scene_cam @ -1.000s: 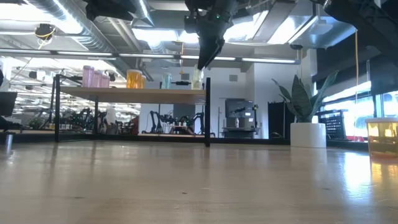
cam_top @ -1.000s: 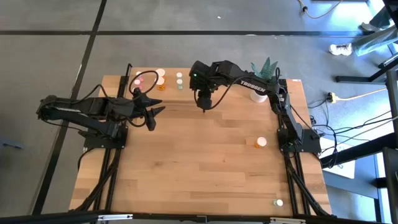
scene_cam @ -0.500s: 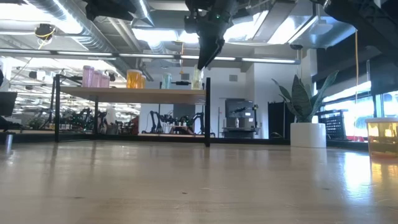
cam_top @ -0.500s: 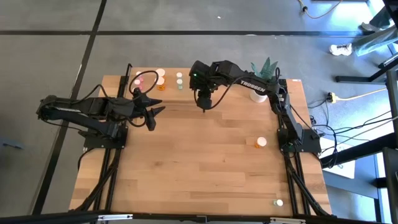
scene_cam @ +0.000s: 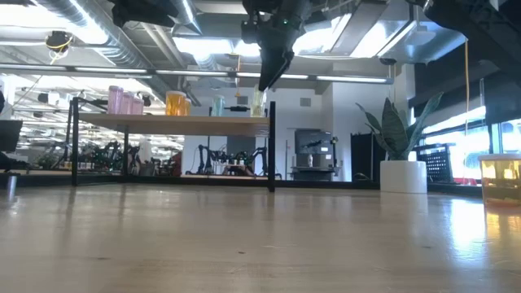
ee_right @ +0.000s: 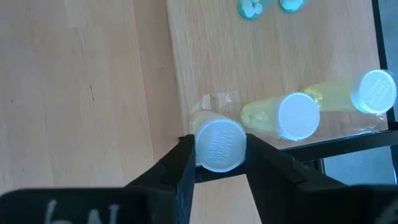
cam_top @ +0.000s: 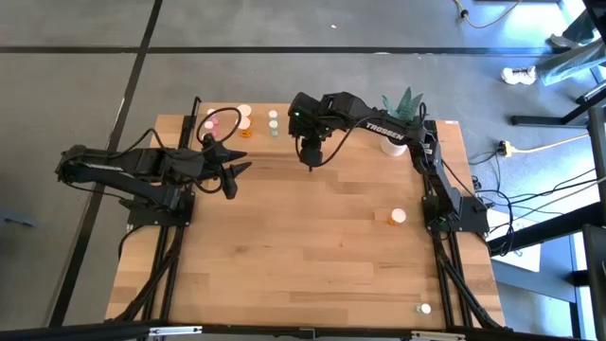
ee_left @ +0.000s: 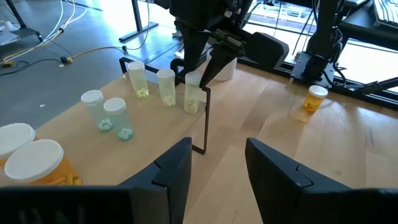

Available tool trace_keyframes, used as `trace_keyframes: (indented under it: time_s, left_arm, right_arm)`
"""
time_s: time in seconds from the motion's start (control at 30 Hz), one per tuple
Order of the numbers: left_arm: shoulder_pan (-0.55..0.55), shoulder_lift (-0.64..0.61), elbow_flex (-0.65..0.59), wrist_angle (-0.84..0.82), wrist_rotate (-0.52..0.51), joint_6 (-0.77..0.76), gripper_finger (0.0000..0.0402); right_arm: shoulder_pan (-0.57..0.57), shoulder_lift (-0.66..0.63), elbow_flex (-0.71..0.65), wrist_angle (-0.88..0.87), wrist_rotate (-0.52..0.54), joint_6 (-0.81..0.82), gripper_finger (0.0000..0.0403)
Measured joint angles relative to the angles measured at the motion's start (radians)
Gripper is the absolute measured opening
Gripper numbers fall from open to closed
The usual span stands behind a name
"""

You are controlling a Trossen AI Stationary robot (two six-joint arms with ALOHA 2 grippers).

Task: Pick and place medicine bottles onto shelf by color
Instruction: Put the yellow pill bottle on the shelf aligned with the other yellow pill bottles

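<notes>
Right now the right gripper [ee_right: 220, 163] is seen pinching the white cap of a yellowish medicine bottle [ee_right: 219, 144], fingers against both sides of the cap, at the corner of the shelf [scene_cam: 171, 124] in the upper middle of the high view. Two more yellowish bottles [ee_right: 292, 115] are lined up just beside it on the shelf; greenish bottles [ee_left: 116, 117] stand near them, and an orange bottle [scene_cam: 175, 102] and pink bottles [scene_cam: 116, 99] farther along. The left gripper [ee_left: 214, 167] is held over the tabletop [cam_top: 303, 246] left of centre, fingers spread with nothing between them. An orange bottle [cam_top: 395, 217] is seen at the right of the high view, another small bottle [cam_top: 423, 308] at lower right. A potted plant [scene_cam: 401, 155] sits at the table's far right.
</notes>
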Motion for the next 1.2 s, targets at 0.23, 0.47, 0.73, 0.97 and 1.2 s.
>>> trace_keyframes:
  time_s: [0.23,0.47,0.73,0.97,1.2]
  left_arm:
    - [0.000,0.000,0.000,0.000,0.000,0.000,0.0144]
    - [0.000,0.000,0.000,0.000,0.000,0.000,0.0143]
    - [0.000,0.000,0.000,0.000,0.000,0.000,0.0143]
    - [0.000,0.000,0.000,0.000,0.000,0.000,0.0143]
    - [0.000,0.000,0.000,0.000,0.000,-0.001,0.0143]
  right_arm:
    - [0.000,0.000,0.000,0.002,0.000,0.000,0.0167]
    - [0.000,-0.001,0.000,0.011,0.018,0.000,0.0180]
    - [-0.004,-0.001,0.000,0.010,0.018,0.000,0.0180]
    - [-0.005,-0.001,0.000,0.010,0.060,0.000,0.0181]
    - [-0.009,-0.001,0.000,0.010,0.063,0.000,0.0181]
